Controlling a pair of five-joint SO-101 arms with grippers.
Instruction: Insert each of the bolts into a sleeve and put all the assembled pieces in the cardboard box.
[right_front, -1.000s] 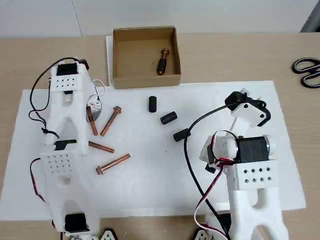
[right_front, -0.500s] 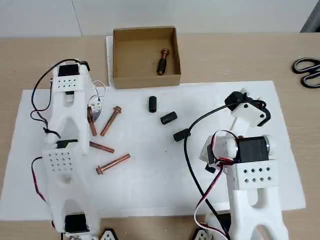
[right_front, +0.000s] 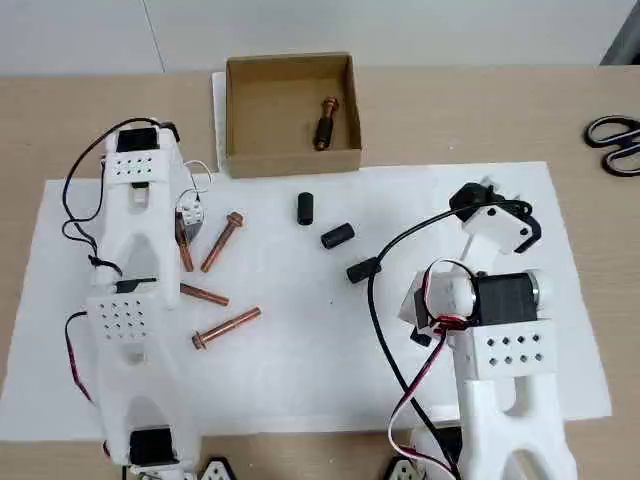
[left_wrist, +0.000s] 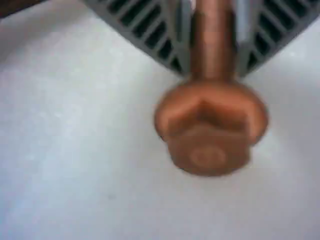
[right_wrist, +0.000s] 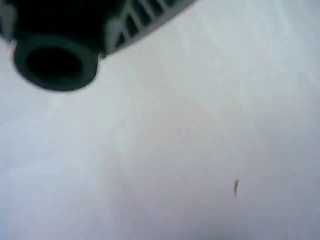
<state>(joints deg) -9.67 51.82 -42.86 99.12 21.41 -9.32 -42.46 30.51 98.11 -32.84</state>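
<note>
**Left arm.** The left gripper (left_wrist: 212, 52) is pinching the shank of a copper-coloured hex-head metal bolt (left_wrist: 210, 130). Its ribbed grey fingers (left_wrist: 150, 35) sit on either side of the shank, and the head projects beyond them over the white paper sheet (right_front: 300, 370). In the high view this gripper is over the left part of the sheet. Whether the held bolt touches the sheet cannot be determined.

**Right arm.** The right gripper (right_wrist: 65, 22) is closed on a short black cylindrical sleeve (right_wrist: 55, 62). One ribbed finger lies against the sleeve's side, and its open bore faces the wrist camera.

**Loose parts on the sheet.**
- Beside the left arm lie the upper loose bolt (right_front: 221, 241), the middle loose bolt (right_front: 204, 294) and the lower loose bolt (right_front: 226, 328). None touches another.
- Toward the sheet's centre lie the far loose sleeve (right_front: 305, 208), the middle loose sleeve (right_front: 337, 236) and the near loose sleeve (right_front: 363, 269), each apart from the others.

**Box.** The open brown cardboard box (right_front: 290, 160) stands at the sheet's far edge on the light wooden desk (right_front: 450, 110). It holds one assembled piece (right_front: 325, 122), a bolt seated in a sleeve, lying near its right wall.

**Other.** Black-handled scissors (right_front: 612, 143) lie at the desk's right edge.
</note>
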